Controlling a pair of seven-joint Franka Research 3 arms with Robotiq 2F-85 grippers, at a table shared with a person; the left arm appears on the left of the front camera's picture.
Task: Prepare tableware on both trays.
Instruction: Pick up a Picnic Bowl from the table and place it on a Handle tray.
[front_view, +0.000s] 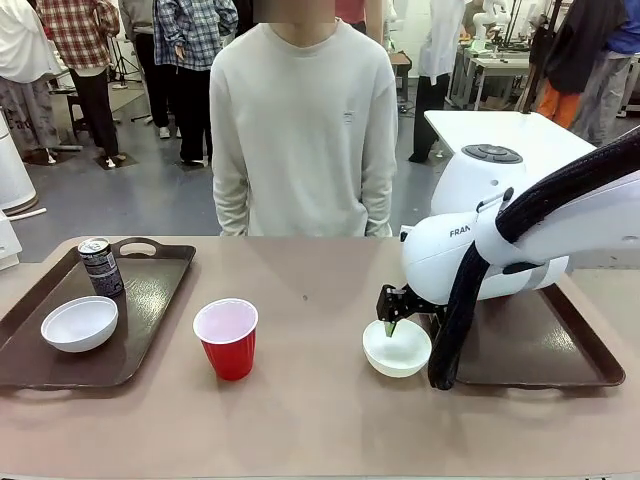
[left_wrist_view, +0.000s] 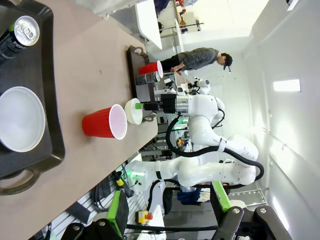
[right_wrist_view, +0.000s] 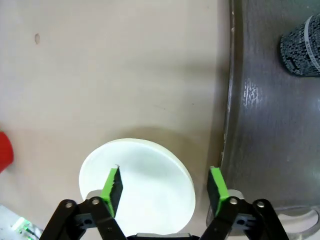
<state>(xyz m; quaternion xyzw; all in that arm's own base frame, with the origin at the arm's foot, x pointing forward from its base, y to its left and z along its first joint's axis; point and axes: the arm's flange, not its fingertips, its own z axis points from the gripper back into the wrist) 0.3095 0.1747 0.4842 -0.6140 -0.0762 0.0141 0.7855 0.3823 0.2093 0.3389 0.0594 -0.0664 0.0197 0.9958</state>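
**Desk inventory: two trays, one bowl between the right fingers**

- Left tray (front_view: 150, 290): on the desk (front_view: 310, 420) at the robot's left. It holds one slim dark can (front_view: 100, 267), upright at the far end, and one pale bowl (front_view: 80, 323) nearer the robot.
- Red cup (front_view: 227, 338): upright on the bare desk, between the trays.
- White bowl (front_view: 397, 348): on the desk, just beside the right tray (front_view: 530, 345), outside its rim.
- Right fingers (right_wrist_view: 111, 187): apart, astride the white bowl's rim. One is over the bowl's inside and the other stands between bowl and tray, with no clamp visible.
- Right tray, further stock: a second can (right_wrist_view: 302, 47) and a second red cup (left_wrist_view: 151, 68).
- Left fingers (left_wrist_view: 118, 210): spread wide, nothing between them, held off the desk.
- Person (front_view: 305, 130): standing at the far side.
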